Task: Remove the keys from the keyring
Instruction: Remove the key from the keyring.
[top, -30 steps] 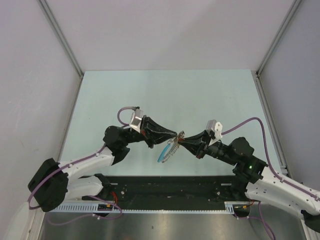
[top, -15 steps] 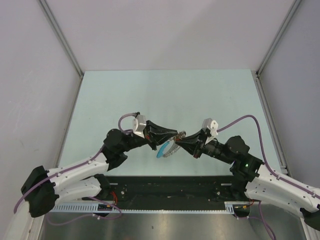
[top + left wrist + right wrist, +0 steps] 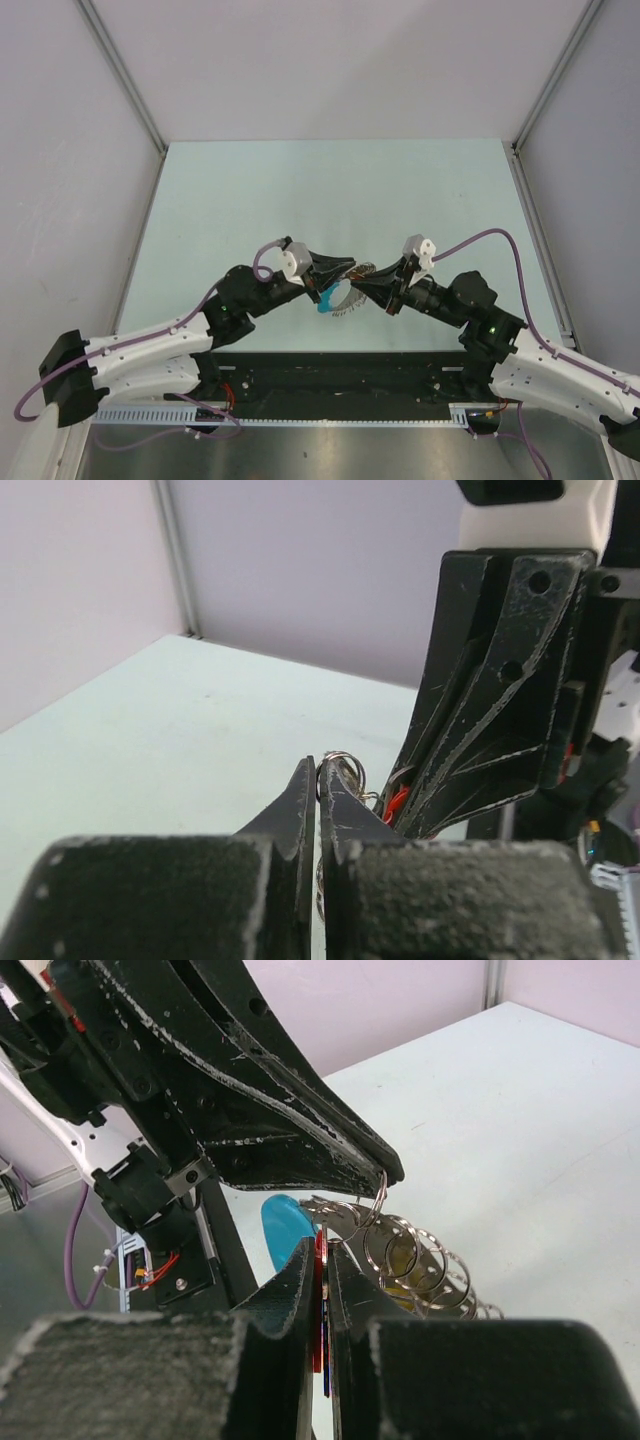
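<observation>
Above the table's near middle, my two grippers meet tip to tip. The left gripper point(image 3: 350, 268) point(image 3: 317, 765) is shut on a silvery ring point(image 3: 343, 761) of the keyring. From it the keyring point(image 3: 343, 299) point(image 3: 425, 1260) sags as a chain of linked silver rings with a blue arc point(image 3: 324, 298) point(image 3: 284, 1228). The right gripper point(image 3: 360, 286) point(image 3: 323, 1248) is shut on the key's thin red head point(image 3: 319, 1295), which stands edge-on between its fingers. The key's blade is hidden. In the right wrist view the left fingers point(image 3: 290, 1145) cross above, one ring point(image 3: 382, 1188) hooked at their tip.
The pale green tabletop point(image 3: 330, 190) stretches away behind the grippers, with grey walls on three sides. A black strip point(image 3: 340, 375) and a cable rail point(image 3: 300, 418) run along the near edge between the arm bases.
The left arm has folded in, bringing its wrist lower and closer to the right gripper. The keyring has drawn slightly nearer with it. Both grippers have stayed shut.
</observation>
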Motion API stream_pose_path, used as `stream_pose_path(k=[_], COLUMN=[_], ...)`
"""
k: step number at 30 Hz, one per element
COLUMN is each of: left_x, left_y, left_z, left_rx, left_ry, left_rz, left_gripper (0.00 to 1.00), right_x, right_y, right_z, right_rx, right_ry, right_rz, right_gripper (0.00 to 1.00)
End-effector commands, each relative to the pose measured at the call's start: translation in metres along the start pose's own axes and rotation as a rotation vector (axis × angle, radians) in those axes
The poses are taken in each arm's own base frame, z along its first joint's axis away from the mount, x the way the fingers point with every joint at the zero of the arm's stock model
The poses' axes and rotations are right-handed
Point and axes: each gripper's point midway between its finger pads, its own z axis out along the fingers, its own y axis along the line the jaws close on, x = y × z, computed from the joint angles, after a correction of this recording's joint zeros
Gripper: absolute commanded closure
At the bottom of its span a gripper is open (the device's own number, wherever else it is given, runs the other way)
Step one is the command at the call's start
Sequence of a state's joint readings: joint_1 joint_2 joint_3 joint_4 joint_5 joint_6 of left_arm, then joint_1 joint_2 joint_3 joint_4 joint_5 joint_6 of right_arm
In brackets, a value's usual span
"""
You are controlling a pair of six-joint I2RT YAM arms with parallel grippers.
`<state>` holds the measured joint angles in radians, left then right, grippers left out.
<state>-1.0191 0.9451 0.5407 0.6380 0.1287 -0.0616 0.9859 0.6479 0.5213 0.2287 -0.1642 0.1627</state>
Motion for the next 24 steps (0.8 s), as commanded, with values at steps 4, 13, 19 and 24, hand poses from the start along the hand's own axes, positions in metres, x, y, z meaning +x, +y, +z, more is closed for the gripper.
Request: stream_pose_path(k=[4,13,19,24], left_x=[-0.007,0.015,0.024,0.028], left_y=[0.033,0.038,0.033,0.031], left_z=[0.004,-0.001,-0.004,-0.007], left_rx=[-0.187,-0.207,-0.184,-0.175], left_ry=[0.05,0.125,0.148,0.152], left_rz=[0.189,0.252,0.265,0.259], left_gripper=[1.0,1.0,1.0,1.0], right_x=[-0.022,-0.04,-0.054,-0.054], right_y=[0.013,-0.001,-0.013,-0.011], right_z=[-0.003,-0.011,-0.017,-0.017], right_rx=[-0.052,-0.03,-0.004,-0.021], right_ry=[-0.074,-0.135,-0.191,-0.195], right_rz=[0.026,0.096,0.145,0.159], right_gripper=[1.0,1.0,1.0,1.0])
